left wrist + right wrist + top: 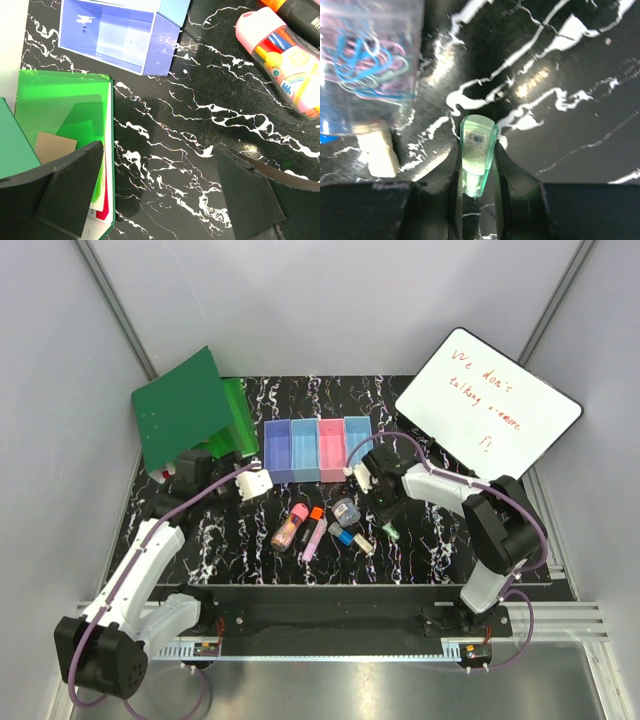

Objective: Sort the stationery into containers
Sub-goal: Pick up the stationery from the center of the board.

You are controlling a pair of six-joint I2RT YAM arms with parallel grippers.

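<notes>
My right gripper (479, 145) is shut on the green highlighter (479, 150), low over the table, with a finger against each of its sides; it also shows in the top view (389, 530). The four joined bins (315, 448) stand behind it: purple-blue, light blue, pink, light blue. A pink marker pack (289, 525), an orange-capped marker (314, 530), a round grey piece (346, 510) and small blue and white pieces (343, 534) lie in front of the bins. My left gripper (157, 150) is open and empty above bare table, near the purple-blue bin (107, 35).
The green folder (185, 410) stands at the back left and lies just left of my left fingers (65, 115). The whiteboard with red writing (487, 405) leans at the back right. A clear box of paper clips (365, 65) and a small white piece (377, 155) sit left of the highlighter.
</notes>
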